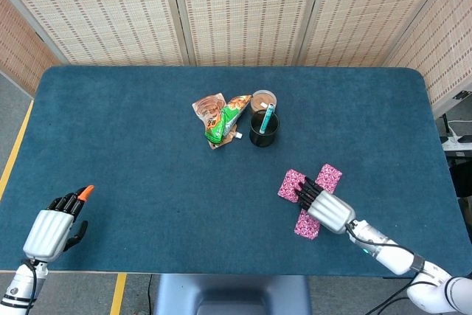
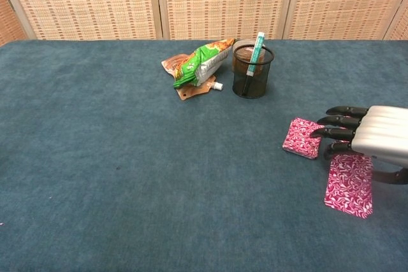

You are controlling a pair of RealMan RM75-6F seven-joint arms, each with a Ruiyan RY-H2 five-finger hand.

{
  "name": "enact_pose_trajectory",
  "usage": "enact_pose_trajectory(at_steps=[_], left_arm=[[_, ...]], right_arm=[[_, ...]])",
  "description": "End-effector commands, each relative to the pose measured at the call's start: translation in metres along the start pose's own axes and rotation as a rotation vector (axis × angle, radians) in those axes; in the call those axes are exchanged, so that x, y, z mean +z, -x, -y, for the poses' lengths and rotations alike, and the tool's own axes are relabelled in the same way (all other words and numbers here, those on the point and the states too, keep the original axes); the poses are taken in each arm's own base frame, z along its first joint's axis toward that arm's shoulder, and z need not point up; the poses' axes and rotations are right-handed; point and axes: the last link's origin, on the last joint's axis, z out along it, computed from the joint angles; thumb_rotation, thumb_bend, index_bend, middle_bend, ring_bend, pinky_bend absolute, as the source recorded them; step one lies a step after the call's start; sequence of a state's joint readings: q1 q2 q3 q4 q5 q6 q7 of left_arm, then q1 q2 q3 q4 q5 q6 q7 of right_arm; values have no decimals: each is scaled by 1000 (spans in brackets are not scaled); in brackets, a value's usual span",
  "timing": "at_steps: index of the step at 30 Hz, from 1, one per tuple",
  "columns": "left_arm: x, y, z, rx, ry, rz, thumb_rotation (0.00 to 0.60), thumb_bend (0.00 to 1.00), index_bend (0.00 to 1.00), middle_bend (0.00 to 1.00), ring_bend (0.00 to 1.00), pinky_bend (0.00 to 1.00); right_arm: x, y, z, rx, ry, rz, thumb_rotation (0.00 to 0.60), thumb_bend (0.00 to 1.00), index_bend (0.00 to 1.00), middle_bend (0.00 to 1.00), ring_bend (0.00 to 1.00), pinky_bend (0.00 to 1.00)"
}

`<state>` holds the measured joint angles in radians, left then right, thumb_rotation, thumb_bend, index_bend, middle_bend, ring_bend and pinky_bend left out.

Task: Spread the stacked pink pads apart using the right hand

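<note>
Three pink patterned pads lie at the right front of the table. In the head view one pad [image 1: 293, 185] lies to the left, a second pad [image 1: 329, 178] further right, and a third pad [image 1: 307, 224] nearer the front edge. My right hand [image 1: 324, 208] hovers flat between them, fingers stretched over the pads and holding the front pad. The chest view shows the left pad [image 2: 303, 137] and the front pad [image 2: 349, 185], with the right hand [image 2: 370, 143] covering the front pad's far end. My left hand [image 1: 55, 228] hovers empty at the front left edge.
A black mesh cup [image 1: 263, 128] holding a tube stands mid-table, with a brown lid [image 1: 263, 99] behind it. Green and brown snack pouches [image 1: 220, 119] lie to the cup's left. Blue cloth covers the table [image 1: 133, 138]; wicker screens stand behind.
</note>
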<state>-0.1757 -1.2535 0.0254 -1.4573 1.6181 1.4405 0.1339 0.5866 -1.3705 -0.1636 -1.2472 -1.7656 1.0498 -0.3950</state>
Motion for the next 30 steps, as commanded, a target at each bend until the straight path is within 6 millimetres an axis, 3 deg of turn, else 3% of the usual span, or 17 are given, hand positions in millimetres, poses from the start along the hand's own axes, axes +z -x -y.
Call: enact_pose_trajectory(at_steps=[1, 5, 8, 17, 23, 30], left_arm=[[0, 0, 0, -2, 1, 0, 600, 474, 0, 147, 228, 334], [0, 0, -1, -4, 6, -6, 600, 475, 0, 157, 237, 336], [-1, 0, -1, -4, 7, -4, 600, 474, 0, 159, 239, 339], [0, 0, -1, -5, 9, -7, 600, 474, 0, 164, 239, 340], [-2, -2, -1, -5, 11, -16, 600, 475, 0, 167, 239, 340], [-2, -9, -1, -7, 11, -74, 600, 475, 0, 97, 215, 310]], right_arm=[[-1, 2, 0, -2, 1, 17, 600, 264, 412, 75, 0, 28], [-1, 3, 0, 10, 3, 40, 600, 257, 98, 66, 0, 28], [-2, 2, 1, 14, -4, 41, 600, 254, 4, 63, 0, 28], [-10, -1, 0, 19, -1, 39, 600, 252, 0, 49, 0, 28], [-22, -14, -6, 114, 66, -39, 600, 253, 0, 49, 0, 28], [-65, -21, -15, 285, 316, -147, 600, 251, 0, 7, 0, 28]])
